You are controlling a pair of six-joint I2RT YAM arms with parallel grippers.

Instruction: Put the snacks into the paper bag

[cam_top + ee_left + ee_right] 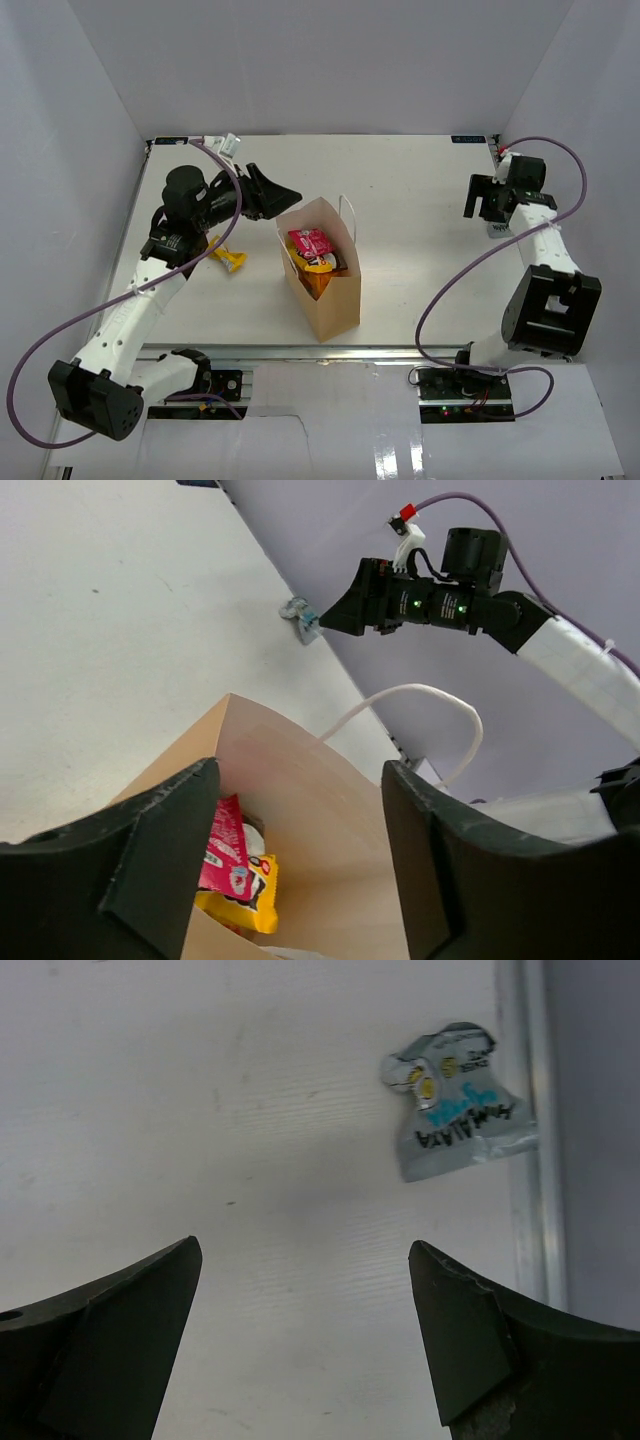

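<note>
The tan paper bag (325, 300) stands upright mid-table with its mouth open. Inside lie snacks: a pink-red pack (308, 243) on top of a yellow pack (320, 268). My left gripper (286, 195) hovers open and empty over the bag's far left corner. In the left wrist view the bag (330, 820), the pink-red pack (228, 852) and the yellow pack (248, 902) show between its spread fingers. My right gripper (487, 210) hangs open at the far right. Its wrist view shows a small silver packet (455, 1100) on the table beyond its fingertips (185, 1260).
A yellow packet (232, 260) lies on the table left of the bag, beside my left arm. The bag's white string handle (420, 705) arches above its rim. White walls close in the table on three sides. A metal rail (530, 1130) borders the table by the silver packet.
</note>
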